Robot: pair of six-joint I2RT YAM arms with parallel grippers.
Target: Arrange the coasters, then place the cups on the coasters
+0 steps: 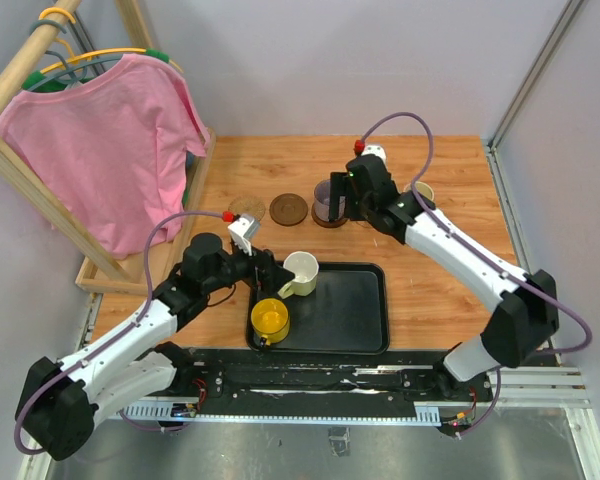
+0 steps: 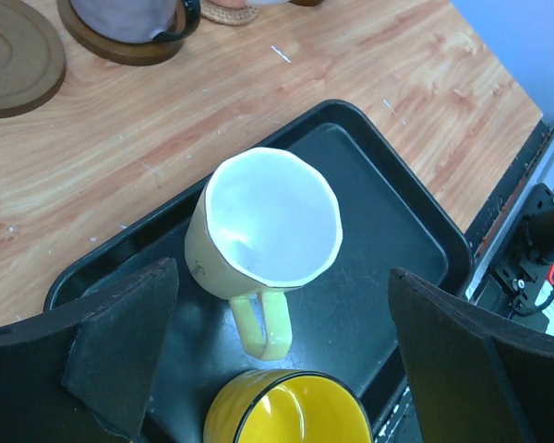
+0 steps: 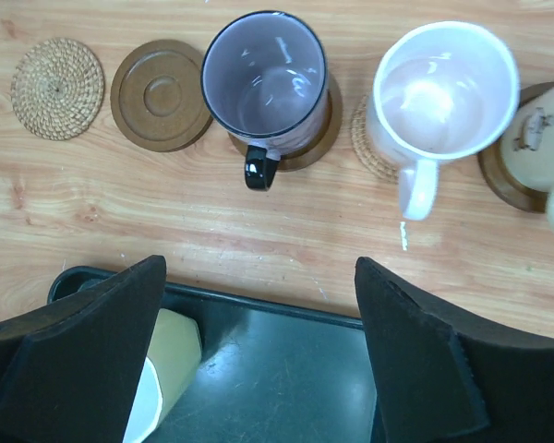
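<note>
On the black tray (image 1: 355, 315) stand a pale yellow-cream cup (image 2: 272, 217) and a bright yellow cup (image 2: 286, 411). My left gripper (image 2: 282, 268) hovers open over the cream cup's handle side, its fingers wide on either side of it. Beyond the tray runs a row on the table: an empty cork coaster (image 3: 57, 89), an empty dark brown coaster (image 3: 160, 95), a greyish purple cup (image 3: 263, 78) on a brown coaster, a pale pink cup (image 3: 443, 88) on a cork coaster (image 3: 363, 138), and a cream cup (image 3: 540, 129) on a brown coaster (image 3: 499, 180). My right gripper (image 3: 258, 263) is open above the tray's far rim, holding nothing.
A pink shirt (image 1: 105, 150) hangs on a wooden rack (image 1: 40, 190) at the table's left. The table's right edge meets a metal frame (image 1: 505, 190). A rail with cables (image 1: 330, 385) runs along the near edge by the arm bases.
</note>
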